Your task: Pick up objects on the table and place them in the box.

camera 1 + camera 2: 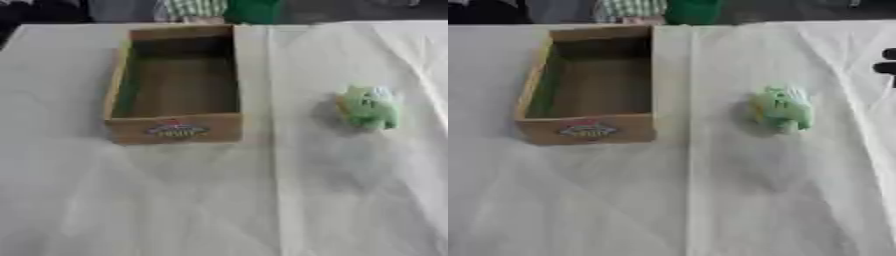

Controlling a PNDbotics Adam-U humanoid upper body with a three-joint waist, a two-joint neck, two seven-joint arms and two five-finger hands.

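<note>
Right now a wooden box [175,127] with a coloured label on its near wall sits open and empty on the white-covered surface [219,200], and a small green thing [781,108], perhaps a soft toy though it is too blurred to be sure, lies on the cloth well to the right of the box and apart from it. Further right of the box, at the edge of the right eye view, a few dark tips of the right robot hand [886,65] poke in, and I cannot tell whether its fingers are spread or curled.
</note>
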